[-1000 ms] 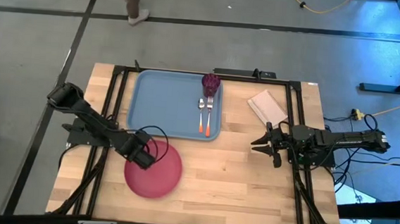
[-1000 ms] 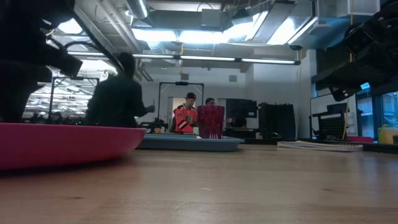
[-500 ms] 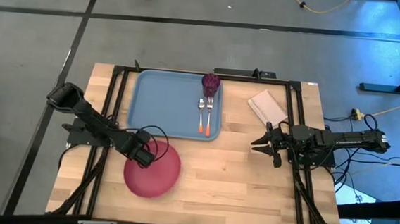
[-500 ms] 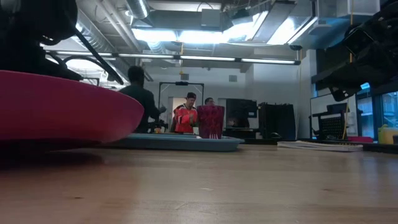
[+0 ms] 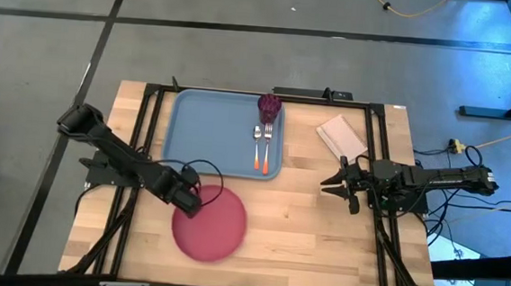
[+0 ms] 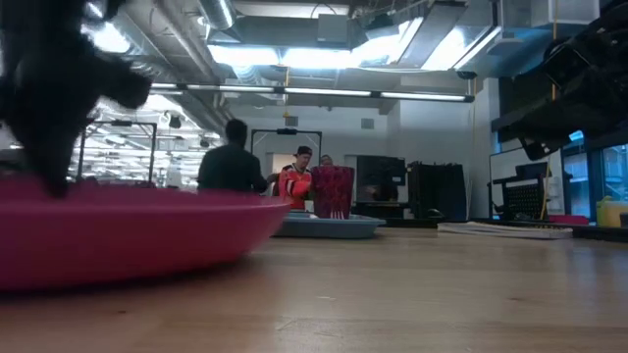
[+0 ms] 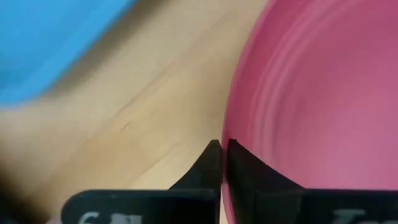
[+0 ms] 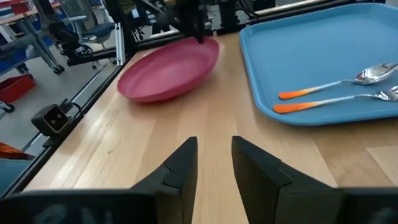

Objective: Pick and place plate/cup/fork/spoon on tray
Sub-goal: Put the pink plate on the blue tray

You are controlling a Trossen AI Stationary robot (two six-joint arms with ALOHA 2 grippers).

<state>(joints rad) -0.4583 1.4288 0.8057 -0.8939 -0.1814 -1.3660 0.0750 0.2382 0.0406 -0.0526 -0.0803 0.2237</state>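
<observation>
Plate [image 5: 211,226] remained off the tray [image 5: 211,131], its rim pinched by left tool [image 5: 188,200]; cup [image 5: 270,105], fork [image 5: 267,135], spoon [image 5: 258,134] already placed. Right tool [image 5: 334,184] idle, released.

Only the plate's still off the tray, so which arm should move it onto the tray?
Left. The left gripper is shut on the plate rim, beside the tray. The right gripper is open, away from it.
</observation>
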